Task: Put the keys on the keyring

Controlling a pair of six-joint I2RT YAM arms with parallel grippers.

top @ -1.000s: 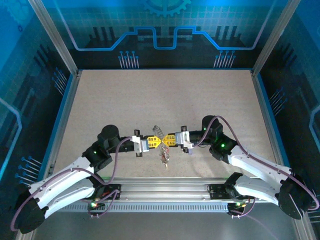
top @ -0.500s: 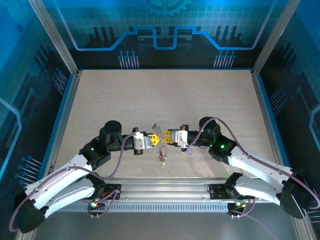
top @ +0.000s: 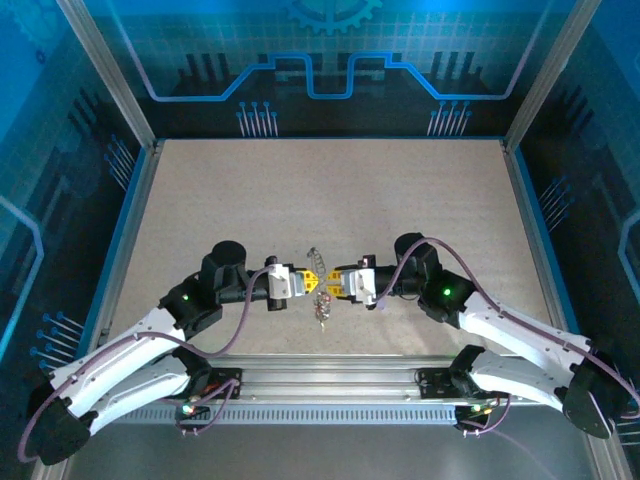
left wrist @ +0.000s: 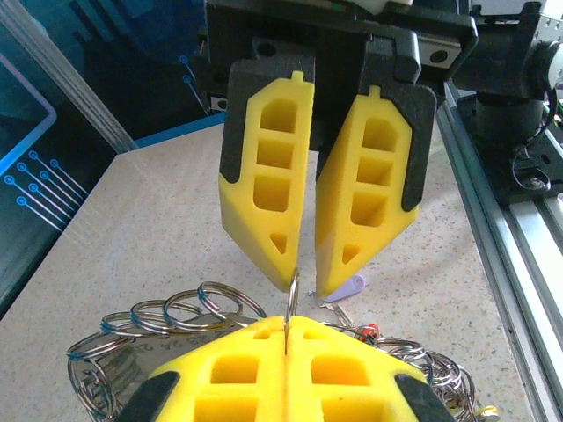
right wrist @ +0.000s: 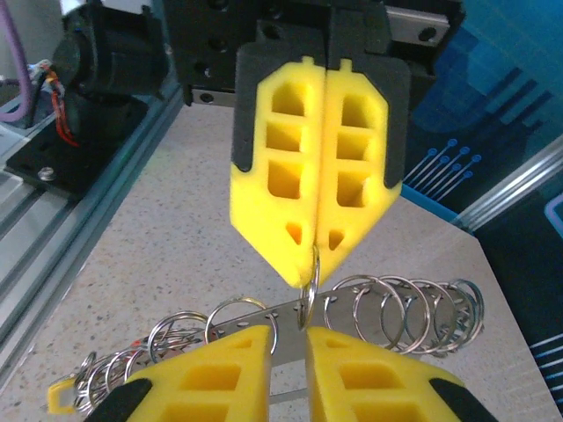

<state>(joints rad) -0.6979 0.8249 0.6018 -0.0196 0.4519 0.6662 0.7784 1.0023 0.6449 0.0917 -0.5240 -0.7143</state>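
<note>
The keyring (left wrist: 293, 294) is a thin metal ring seen edge-on. My left gripper (left wrist: 287, 323) is shut on it, lifted above the table. It hangs linked to a perforated metal strip (right wrist: 352, 303) that carries several more rings. My right gripper (right wrist: 288, 332) faces the left gripper (right wrist: 315, 255) tip to tip. Its fingers stand slightly apart on either side of the ring and do not pinch it. From above, left gripper (top: 311, 284) and right gripper (top: 335, 284) meet over the bundle. A red key head dangles below; a lilac-headed key lies apart on the table.
The speckled table (top: 300, 200) stretches away behind the grippers. The aluminium rail (top: 330, 375) with the arm bases runs along the near edge. Blue enclosure walls stand on the left, right and far sides.
My right gripper's jaws have parted a little around the ring. Both grippers shifted slightly, and the hanging bundle swung a bit to the left. The left stays shut.
</note>
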